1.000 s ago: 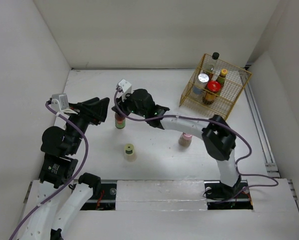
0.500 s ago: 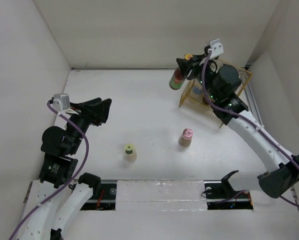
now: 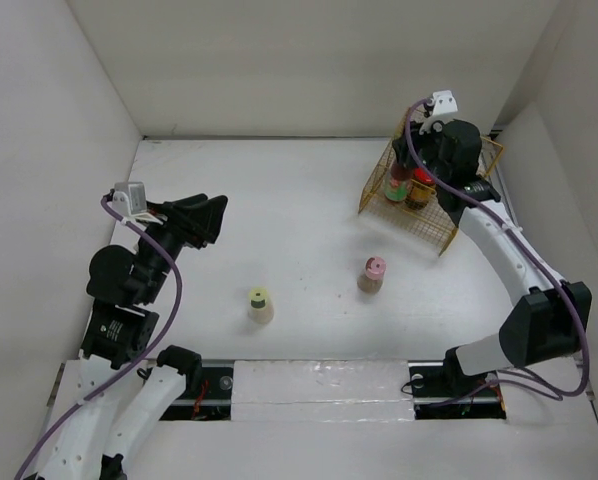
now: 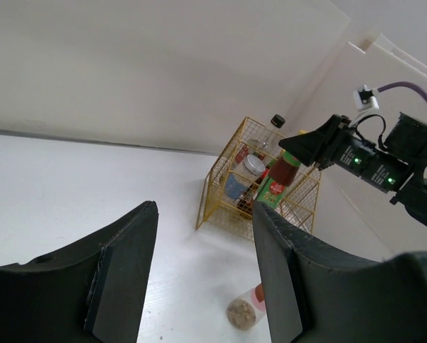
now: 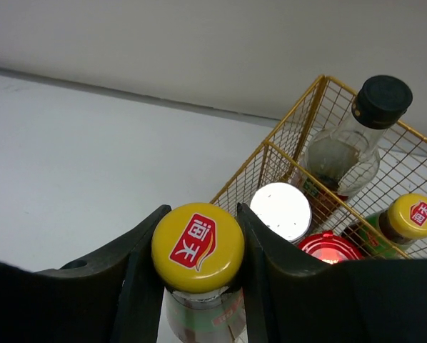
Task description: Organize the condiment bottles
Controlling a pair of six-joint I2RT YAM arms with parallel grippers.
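My right gripper (image 3: 413,160) (image 5: 199,214) is shut on the cap of the green-red striped bottle (image 3: 399,185) (image 5: 198,246) and holds it upright at the left front corner of the gold wire basket (image 3: 449,215). The basket holds the black-capped (image 5: 381,100), silver-capped (image 5: 281,211), red-capped (image 5: 330,250) and yellow-red-capped (image 5: 413,214) bottles. The pink-capped bottle (image 3: 372,273) (image 4: 243,311) and the yellow-green-capped bottle (image 3: 259,303) stand on the table. My left gripper (image 3: 214,215) (image 4: 206,211) is open and empty, raised at the left.
White walls close in the table (image 3: 299,200) at the back, left and right. The basket (image 4: 220,193) stands in the far right corner. The right arm's link (image 3: 499,250) stretches along the right side.
My right arm carried the striped bottle from the table's left middle up and across to the basket, then lowered it at the basket's corner. The left arm barely moved.
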